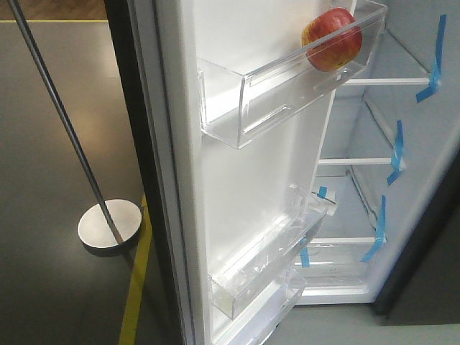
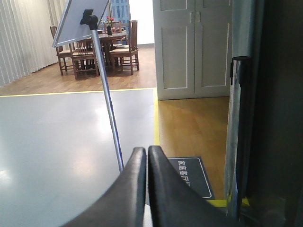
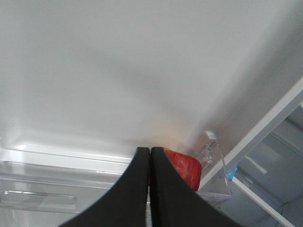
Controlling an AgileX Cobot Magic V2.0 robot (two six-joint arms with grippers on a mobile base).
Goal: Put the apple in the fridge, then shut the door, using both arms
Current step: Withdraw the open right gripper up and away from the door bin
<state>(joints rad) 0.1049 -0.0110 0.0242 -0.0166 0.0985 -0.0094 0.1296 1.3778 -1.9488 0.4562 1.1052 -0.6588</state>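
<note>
Sitting in the top bin (image 1: pixel 244 108) of the open door (image 1: pixel 237 187), the apple (image 1: pixel 332 39) lies at the end nearest the fridge (image 1: pixel 420 180) interior. Your right gripper (image 3: pixel 150 150) is clenched on nothing, its tips just before the apple. Your left gripper (image 2: pixel 147 151) is likewise pinched together empty, facing a pole (image 2: pixel 108 109).

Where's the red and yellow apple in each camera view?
Front: red-yellow glossy apple top right, in the upper clear plastic door bin.
Left wrist: not in it.
Right wrist: bottom centre, behind the right gripper.
Shared landmark: that bin.
</note>
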